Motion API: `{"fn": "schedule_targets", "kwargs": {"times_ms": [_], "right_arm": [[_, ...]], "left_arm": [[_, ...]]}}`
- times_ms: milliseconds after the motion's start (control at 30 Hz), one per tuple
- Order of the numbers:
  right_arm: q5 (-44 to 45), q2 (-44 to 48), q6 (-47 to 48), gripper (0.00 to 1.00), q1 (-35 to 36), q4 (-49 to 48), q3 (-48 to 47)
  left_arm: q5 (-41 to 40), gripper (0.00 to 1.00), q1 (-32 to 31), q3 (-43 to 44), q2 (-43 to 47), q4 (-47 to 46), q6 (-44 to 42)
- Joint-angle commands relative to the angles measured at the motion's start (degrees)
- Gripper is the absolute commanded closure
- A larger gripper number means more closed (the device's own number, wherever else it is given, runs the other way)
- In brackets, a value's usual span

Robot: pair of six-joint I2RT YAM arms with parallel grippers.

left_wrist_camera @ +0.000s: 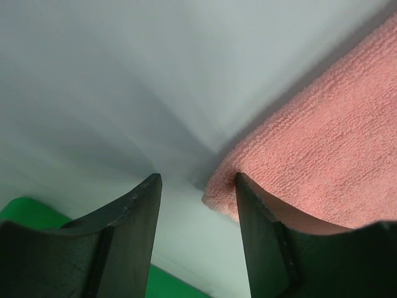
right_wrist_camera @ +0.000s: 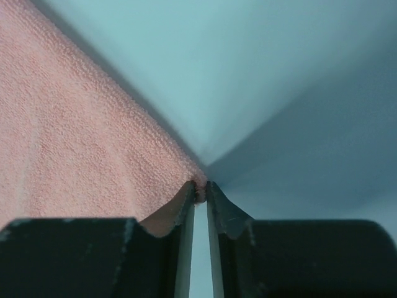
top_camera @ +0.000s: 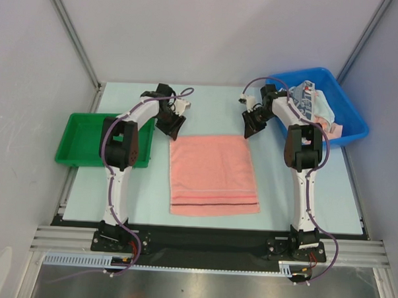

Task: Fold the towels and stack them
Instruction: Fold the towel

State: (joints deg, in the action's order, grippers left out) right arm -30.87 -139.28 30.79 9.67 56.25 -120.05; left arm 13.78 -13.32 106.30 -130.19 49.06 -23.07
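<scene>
One pink towel point(top_camera: 212, 173) lies flat at the middle of the tabletop point(top_camera: 144, 193), with its striped hem toward the near edge. Check the left gripper point(top_camera: 172, 125) at the towel's far left corner. Its jaws stand apart, and in the left wrist view the corner sits against the inner face of one finger point(left_wrist_camera: 260, 236), not pinched. Check the right gripper point(top_camera: 251, 130) at the towel's far right corner. In the right wrist view its jaws are almost together, with the tip of that corner caught between them. You find more towels point(top_camera: 313, 104), white and patterned, crumpled in the blue bin point(top_camera: 349, 113) at the far right corner of the tabletop. A green tray point(top_camera: 84, 141) sits at the left edge.
</scene>
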Motion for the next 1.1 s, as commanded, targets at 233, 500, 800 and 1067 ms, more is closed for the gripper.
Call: {"fn": "schedule_targets", "kwargs": {"times_ms": [233,500,800,1067], "right_arm": [[3.54,3.57,-1.43,1.0,-1.15,-6.24,2.62],[4.24,3.41,-0.81,1.0,-1.41,-5.62,2.19],[4.51,3.23,-1.08,1.0,-1.67,-6.24,2.1],[4.77,3.05,-1.25,1.0,-1.85,-6.06,1.13]], "left_arm": [[3.88,0.44,0.4,5.67,2.31,2.88,-1.63],[3.97,0.48,-0.74,9.28,-3.23,5.61,-1.63],[3.44,0.49,-0.83,8.13,-4.28,5.79,-1.89],[6.78,0.68,-0.83,8.66,-4.81,8.85,-2.86]]}}
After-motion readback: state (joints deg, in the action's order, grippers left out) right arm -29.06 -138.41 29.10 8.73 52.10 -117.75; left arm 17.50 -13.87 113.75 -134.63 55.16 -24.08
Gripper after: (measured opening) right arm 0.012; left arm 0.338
